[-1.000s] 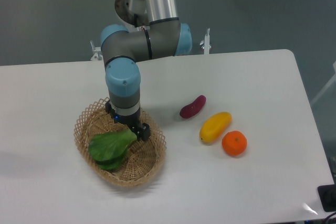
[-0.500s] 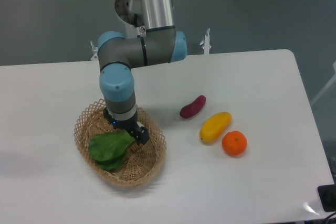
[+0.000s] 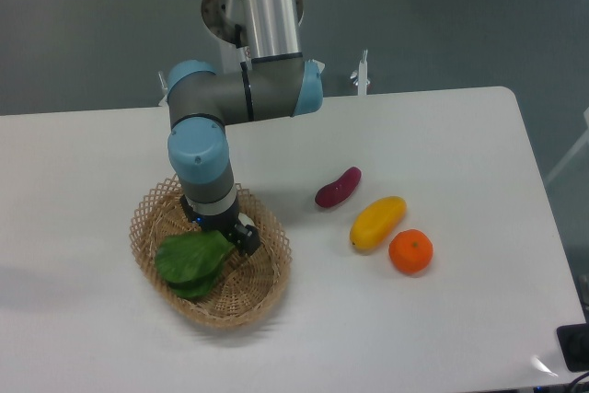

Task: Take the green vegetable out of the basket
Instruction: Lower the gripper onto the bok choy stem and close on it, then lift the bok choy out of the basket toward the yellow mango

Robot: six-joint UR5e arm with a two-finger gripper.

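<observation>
My one gripper [image 3: 233, 238], its clench unreadable from here, sits on the single green vegetable [image 3: 191, 260] in the lone basket [image 3: 267, 278]; at three o'clock lie one purple tuber [image 3: 338, 187], one yellow fruit [image 3: 377, 222], one orange [image 3: 410, 251].

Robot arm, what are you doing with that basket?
The arm's gripper is down inside the wicker basket, right at the stem end of the green vegetable. The vegetable lies in the basket, not lifted. Whether the jaws have closed on it cannot be seen. On the table to the side lie a purple sweet potato, a yellow fruit and an orange.
</observation>
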